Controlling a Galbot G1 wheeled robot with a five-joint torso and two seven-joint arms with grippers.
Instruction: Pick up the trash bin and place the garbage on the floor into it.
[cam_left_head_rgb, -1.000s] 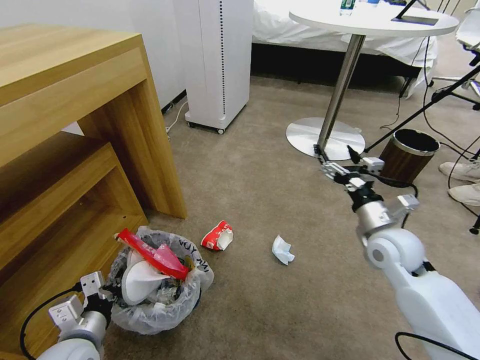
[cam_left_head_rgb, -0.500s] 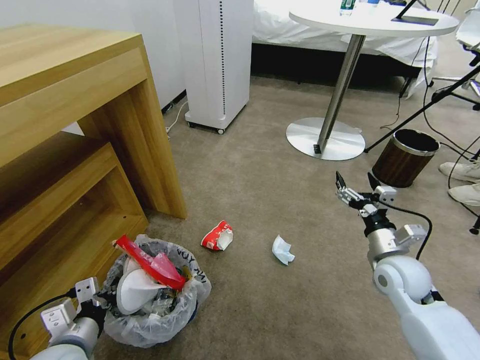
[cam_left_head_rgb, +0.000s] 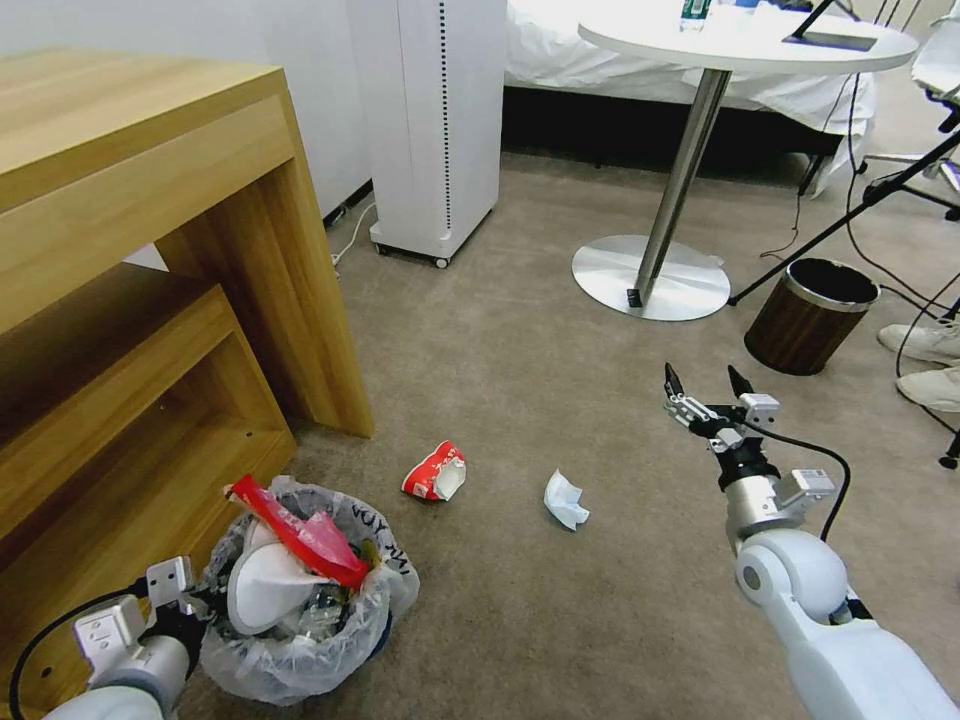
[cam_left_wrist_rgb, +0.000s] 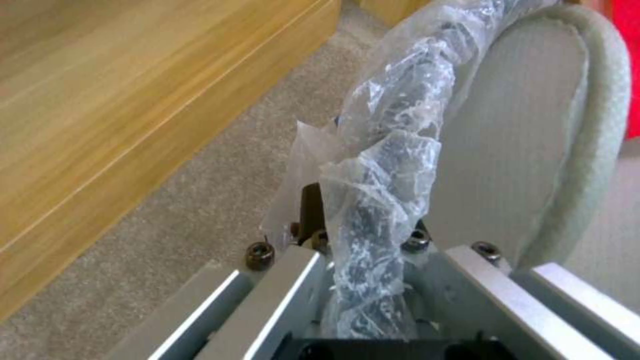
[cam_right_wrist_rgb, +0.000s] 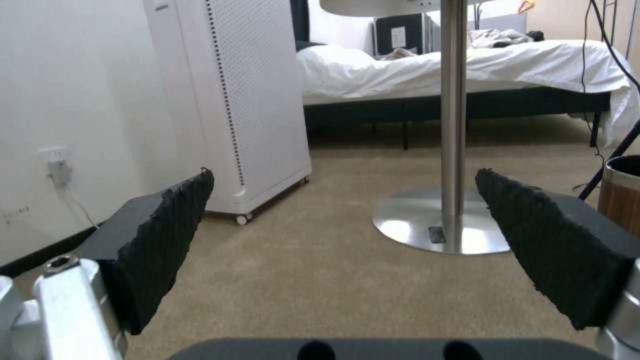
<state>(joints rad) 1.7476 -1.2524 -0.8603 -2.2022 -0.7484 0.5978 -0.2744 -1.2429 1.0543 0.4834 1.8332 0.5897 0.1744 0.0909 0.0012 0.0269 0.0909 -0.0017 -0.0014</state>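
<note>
The trash bin (cam_left_head_rgb: 300, 640), blue under a clear wrinkly bag with black lettering, stands on the beige floor (cam_left_head_rgb: 520, 330) at my lower left. A white slipper (cam_left_head_rgb: 262, 590) and a red wrapper (cam_left_head_rgb: 300, 535) stick out of it. My left gripper (cam_left_head_rgb: 196, 610) is shut on its bag-covered rim (cam_left_wrist_rgb: 373, 200), with the slipper (cam_left_wrist_rgb: 527, 140) right behind. Garbage lies on the carpet: a red snack wrapper (cam_left_head_rgb: 435, 472) and a white-blue paper scrap (cam_left_head_rgb: 566, 500). My right gripper (cam_left_head_rgb: 705, 388) hovers open and empty to the right of the scrap, its black pads (cam_right_wrist_rgb: 167, 235) wide apart.
A wooden desk (cam_left_head_rgb: 150, 250) rises on the left, close to the bin. A white tower unit (cam_left_head_rgb: 435, 120), a round table's metal base (cam_left_head_rgb: 650, 278) and a brown wood-grain bin (cam_left_head_rgb: 812, 315) stand farther off. Cables, a stand's legs and a person's shoes (cam_left_head_rgb: 925, 360) are at the right.
My right arm has drawn back and dropped lower, away from the table base. The left gripper and the bin have shifted slightly toward me.
</note>
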